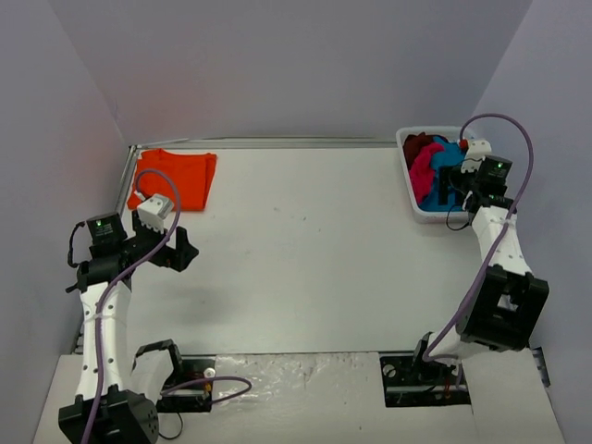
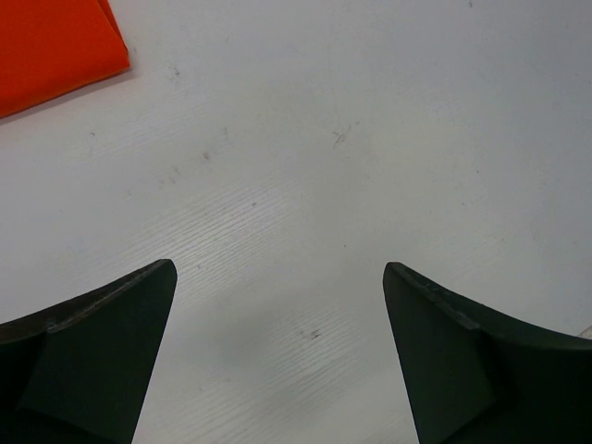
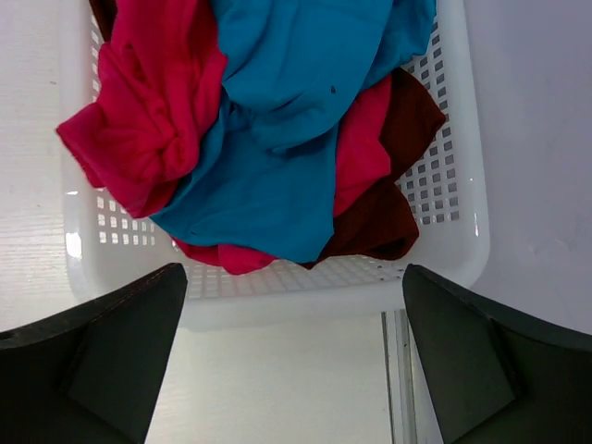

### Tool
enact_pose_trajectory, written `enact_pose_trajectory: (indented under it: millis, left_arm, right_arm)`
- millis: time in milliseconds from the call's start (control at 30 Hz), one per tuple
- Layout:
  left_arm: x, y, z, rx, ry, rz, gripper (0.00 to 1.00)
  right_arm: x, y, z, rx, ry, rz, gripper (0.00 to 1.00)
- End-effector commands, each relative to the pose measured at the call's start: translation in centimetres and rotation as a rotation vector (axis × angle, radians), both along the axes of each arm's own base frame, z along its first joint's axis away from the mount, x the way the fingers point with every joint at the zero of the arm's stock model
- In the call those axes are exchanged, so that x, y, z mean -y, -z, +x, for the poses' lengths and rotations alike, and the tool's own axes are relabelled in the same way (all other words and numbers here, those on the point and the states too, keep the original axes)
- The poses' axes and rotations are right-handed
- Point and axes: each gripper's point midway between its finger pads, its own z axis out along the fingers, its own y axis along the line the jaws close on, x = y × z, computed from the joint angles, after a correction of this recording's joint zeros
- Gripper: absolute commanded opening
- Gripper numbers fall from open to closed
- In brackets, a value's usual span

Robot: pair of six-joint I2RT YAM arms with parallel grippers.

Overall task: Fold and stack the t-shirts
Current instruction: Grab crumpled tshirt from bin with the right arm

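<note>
Right claw (image 3: 293, 270) spread wide, empty, over near rim of white slotted plastic basket (image 3: 453, 185). Soft teal-blue cloth t-shirt (image 3: 287, 102) heaped just ahead: limp, light, tangled; we'd pinch a top fold.

Bare white worktop (image 1: 305, 240) gives open passage across the middle. A folded orange cloth t-shirt (image 1: 176, 178) occupies the far left corner. A white slotted plastic basket (image 1: 407, 180), heaped with crumpled cloth t-shirts (image 3: 277, 139) in teal-blue, magenta-pink and dark red, blocks the far right.
</note>
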Motion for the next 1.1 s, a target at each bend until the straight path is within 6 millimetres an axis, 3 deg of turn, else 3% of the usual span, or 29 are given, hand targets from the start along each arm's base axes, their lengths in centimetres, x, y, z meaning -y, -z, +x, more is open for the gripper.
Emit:
enact_pose_trajectory:
  millis: [0,67,100,300,700,900,1067]
  left_arm:
    - [0.0,-2.2,0.2,0.067,0.017,0.015,0.94]
    - [-0.1,-1.9,0.2,0.062,0.016,0.017,0.94]
    - [-0.1,-1.9,0.2,0.058,0.017,0.015,0.94]
    - [-0.2,-1.7,0.3,0.057,0.015,0.021,0.94]
    - [-0.1,-1.6,0.3,0.057,0.023,0.019,0.94]
    - [-0.3,-1.4,0.4,0.048,0.014,0.017,0.94]
    - [-0.4,-1.5,0.4,0.05,0.008,0.015,0.94]
  right_arm:
    - [1.8,-0.5,2.6,0.032,0.021,-0.046,0.99]
    - [2.4,-0.4,3.6,0.028,0.033,-0.055,0.99]
    - [2.7,1.0,4.0,-0.002,0.033,-0.05,0.99]
    - [4.1,2.9,5.8,-0.034,0.062,-0.052,0.98]
    - [5.6,4.8,7.8,-0.055,0.071,-0.067,0.97]
    - [5.6,5.6,9.0,-0.057,0.058,-0.044,0.91]
    - [5.5,6.1,10.0,-0.054,0.043,-0.031,0.75]
